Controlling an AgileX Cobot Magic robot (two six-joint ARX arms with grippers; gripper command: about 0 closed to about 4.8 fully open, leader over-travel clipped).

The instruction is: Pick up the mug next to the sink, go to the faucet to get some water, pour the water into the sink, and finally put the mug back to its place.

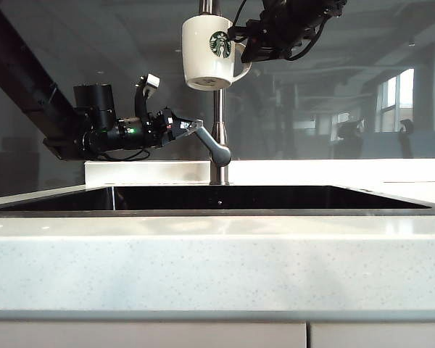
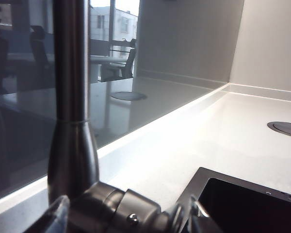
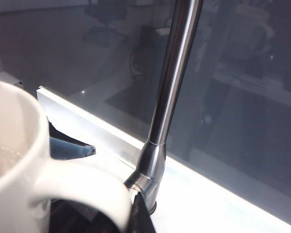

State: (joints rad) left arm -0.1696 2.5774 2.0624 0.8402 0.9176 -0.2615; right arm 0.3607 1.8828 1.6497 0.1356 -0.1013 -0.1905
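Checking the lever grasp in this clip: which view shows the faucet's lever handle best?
The exterior view: the lever handle shows whole, angled out from the faucet, with the open left gripper at its tip. The left wrist view shows only its base close up. The right wrist view hides it behind the mug, held by the right gripper.

White mug (image 3: pixel 14 160) handle in right claw (image 3: pixel 121 213); steel faucet (image 3: pixel 172 82) stem just beyond.

Exterior camera faces the sink (image 1: pixel 275 197) low across the countertop (image 1: pixel 217 261); both wrist cameras sit close to the faucet (image 1: pixel 218 123) (image 2: pixel 72 121) (image 3: pixel 167 107), seen in all three views.
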